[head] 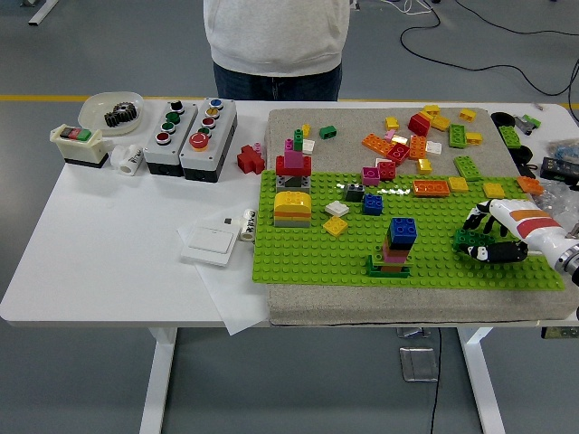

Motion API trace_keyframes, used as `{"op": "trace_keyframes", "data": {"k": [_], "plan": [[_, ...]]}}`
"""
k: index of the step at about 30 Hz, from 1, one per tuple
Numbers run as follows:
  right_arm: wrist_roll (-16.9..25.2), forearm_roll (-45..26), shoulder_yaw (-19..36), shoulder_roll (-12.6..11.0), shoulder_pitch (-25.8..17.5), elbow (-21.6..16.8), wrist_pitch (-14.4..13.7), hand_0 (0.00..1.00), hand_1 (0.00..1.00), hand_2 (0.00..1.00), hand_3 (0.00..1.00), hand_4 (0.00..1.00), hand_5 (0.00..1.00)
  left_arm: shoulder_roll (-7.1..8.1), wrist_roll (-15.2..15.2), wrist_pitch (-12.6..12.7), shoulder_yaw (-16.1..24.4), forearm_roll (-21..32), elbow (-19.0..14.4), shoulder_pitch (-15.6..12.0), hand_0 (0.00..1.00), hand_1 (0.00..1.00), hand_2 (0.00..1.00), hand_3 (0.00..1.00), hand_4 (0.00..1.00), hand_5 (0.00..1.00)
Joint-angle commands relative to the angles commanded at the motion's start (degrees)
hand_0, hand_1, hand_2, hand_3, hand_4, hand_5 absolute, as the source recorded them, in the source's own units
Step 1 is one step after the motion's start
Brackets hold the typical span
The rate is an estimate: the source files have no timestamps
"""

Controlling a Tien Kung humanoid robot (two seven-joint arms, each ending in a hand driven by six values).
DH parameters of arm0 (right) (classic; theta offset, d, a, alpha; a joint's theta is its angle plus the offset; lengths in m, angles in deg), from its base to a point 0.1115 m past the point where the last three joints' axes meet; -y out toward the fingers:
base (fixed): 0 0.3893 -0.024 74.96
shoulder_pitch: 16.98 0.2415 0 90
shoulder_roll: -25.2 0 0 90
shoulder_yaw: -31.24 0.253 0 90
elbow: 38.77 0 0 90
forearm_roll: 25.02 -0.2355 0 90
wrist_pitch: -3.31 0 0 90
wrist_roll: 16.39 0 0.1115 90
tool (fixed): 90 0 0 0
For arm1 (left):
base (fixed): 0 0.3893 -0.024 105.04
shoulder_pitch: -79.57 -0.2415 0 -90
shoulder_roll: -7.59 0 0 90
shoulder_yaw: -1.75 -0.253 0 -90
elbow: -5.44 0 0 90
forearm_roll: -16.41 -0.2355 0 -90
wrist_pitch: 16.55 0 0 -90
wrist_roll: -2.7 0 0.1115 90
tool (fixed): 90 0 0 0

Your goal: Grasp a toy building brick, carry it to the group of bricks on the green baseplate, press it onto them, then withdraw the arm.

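Readable text: none anywhere on the worktop [109, 253].
Push-button boxes [190, 127]: coloured caps only; any lettering on them is too small to make out.
Switch box [79, 145]: red and green keys, with no mark that can be read.
White flat plate [210, 242]: plain face, no print visible.
Bricks [425, 136]: studs may carry a moulded brand, but it cannot be made out at this size.
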Motion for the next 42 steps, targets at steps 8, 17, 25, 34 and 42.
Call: {"op": "trace_keyframes", "data": {"k": [8, 17, 25, 34, 42], "plan": [[0.39, 0.81, 0.31, -0.09, 0.38, 0.45, 0.71, 0.295, 0.399, 0.499, 0.508, 0.752, 0.426, 0.14, -0.21, -0.14, -0.43, 0.24, 0.02, 0.09, 0.398, 0.537, 0.641, 0.783, 0.791, 0.910], [0.33, 2.11, 1.41, -0.54, -0.60, -1.51, 0.88, 0.292, 0.396, 0.499, 0.512, 0.743, 0.387, 0.10, -0.29, -0.13, -0.44, 0.39, 0.07, 0.17, 0.397, 0.536, 0.639, 0.784, 0.789, 0.907], [0.46, 4.02, 2.79, -1.03, -1.79, -3.77, -0.46, 0.381, 0.480, 0.565, 0.578, 0.786, 0.376, 0.06, -0.28, -0.15, -0.29, 0.31, 0.09, 0.21, 0.398, 0.534, 0.639, 0.782, 0.790, 0.908], [-0.26, 5.43, 2.19, -1.16, -1.19, -2.89, 1.15, 0.553, 0.628, 0.718, 0.813, 0.998, 0.422, 0.06, -0.30, -0.21, -0.24, 0.24, 0.11, 0.26, 0.398, 0.536, 0.639, 0.782, 0.789, 0.907], [-0.85, 5.24, 1.52, -0.89, -1.18, -2.42, 2.17, 0.560, 0.632, 0.722, 0.814, 0.998, 0.421, 0.05, -0.31, -0.22, -0.23, 0.25, 0.10, 0.25, 0.398, 0.536, 0.640, 0.782, 0.790, 0.908]]}}
